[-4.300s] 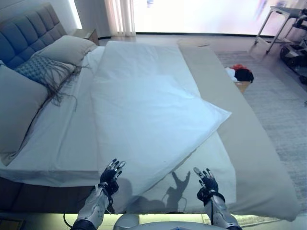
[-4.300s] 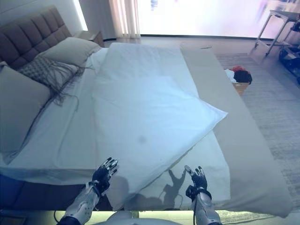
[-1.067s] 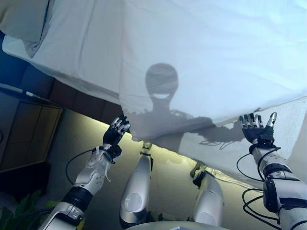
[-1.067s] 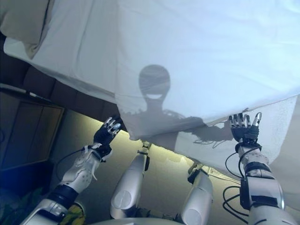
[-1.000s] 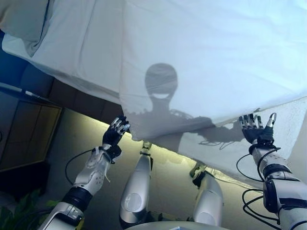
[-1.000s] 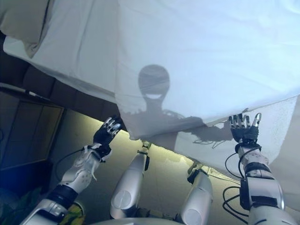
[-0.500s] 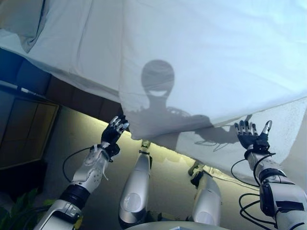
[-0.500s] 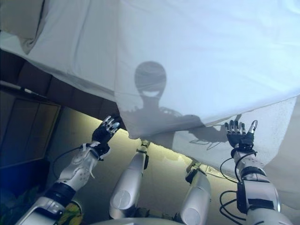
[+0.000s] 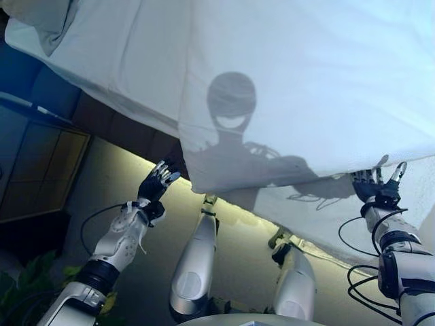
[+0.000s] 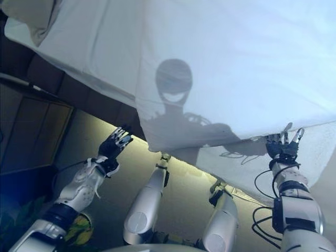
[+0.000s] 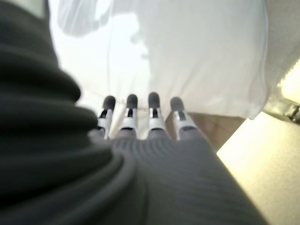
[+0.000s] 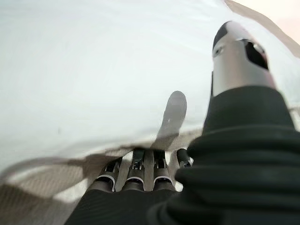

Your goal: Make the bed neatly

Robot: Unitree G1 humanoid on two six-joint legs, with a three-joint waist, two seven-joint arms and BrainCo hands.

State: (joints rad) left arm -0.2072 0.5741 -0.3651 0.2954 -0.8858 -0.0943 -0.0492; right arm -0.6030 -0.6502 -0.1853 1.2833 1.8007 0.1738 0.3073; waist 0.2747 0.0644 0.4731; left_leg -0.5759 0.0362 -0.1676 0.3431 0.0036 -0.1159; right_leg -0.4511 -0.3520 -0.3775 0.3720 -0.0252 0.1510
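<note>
A white duvet (image 9: 306,81) lies over the bed, and its near edge hangs toward me. A white sheet (image 9: 129,61) shows beneath it on the left. My right hand (image 9: 378,193) is open at the duvet's lower edge. In the right wrist view its fingers (image 12: 136,171) reach under that edge, with the thumb (image 12: 236,56) straight above the cloth. My left hand (image 9: 155,185) is open and empty, just left of the duvet's hanging corner (image 9: 194,180) and not touching it. In the left wrist view its fingers (image 11: 140,112) point straight at the sheet.
A pillow corner (image 9: 44,24) shows at the top left. The dark bed frame (image 9: 102,119) runs under the sheet. A wooden cabinet (image 9: 37,170) stands to the left. A textured white cover (image 9: 326,217) hangs below the duvet on the right. A green plant (image 9: 27,285) is at the lower left.
My right hand has come down to the duvet's edge and slid its fingers under it. The view has shifted slightly. The left hand stays by the hanging corner.
</note>
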